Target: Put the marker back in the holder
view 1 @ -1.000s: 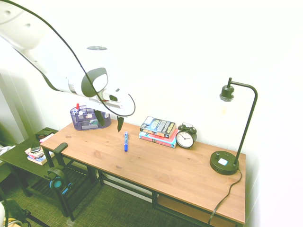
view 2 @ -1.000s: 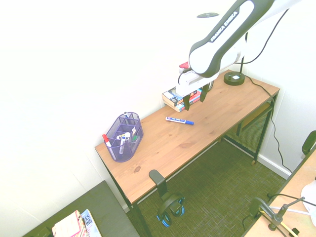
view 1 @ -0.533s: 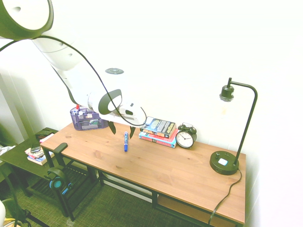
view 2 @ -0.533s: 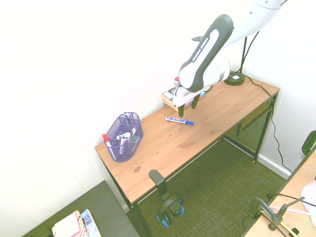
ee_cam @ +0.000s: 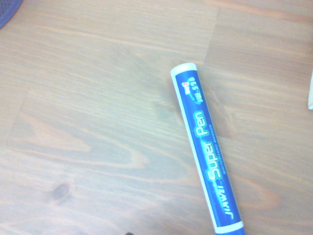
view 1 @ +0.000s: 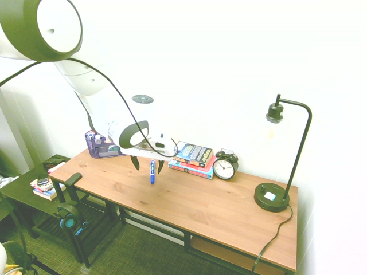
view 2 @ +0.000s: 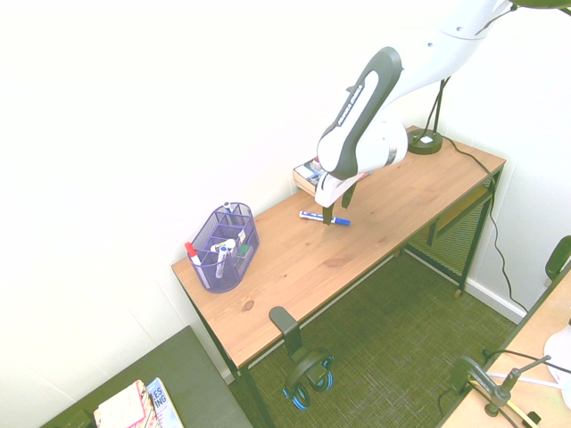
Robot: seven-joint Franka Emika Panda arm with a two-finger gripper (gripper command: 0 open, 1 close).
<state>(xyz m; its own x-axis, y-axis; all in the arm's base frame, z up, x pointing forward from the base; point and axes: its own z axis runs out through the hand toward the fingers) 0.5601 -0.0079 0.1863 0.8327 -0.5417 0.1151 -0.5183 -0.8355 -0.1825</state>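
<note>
Blue marker (view 1: 152, 171) between open claw (view 1: 147, 165) fingers

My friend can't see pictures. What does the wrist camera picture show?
A blue marker lies flat on a wooden desk, running slantwise, with white trim and the words "Super Pen" along its barrel. A bit of the purple holder peeks in at one corner.
</note>
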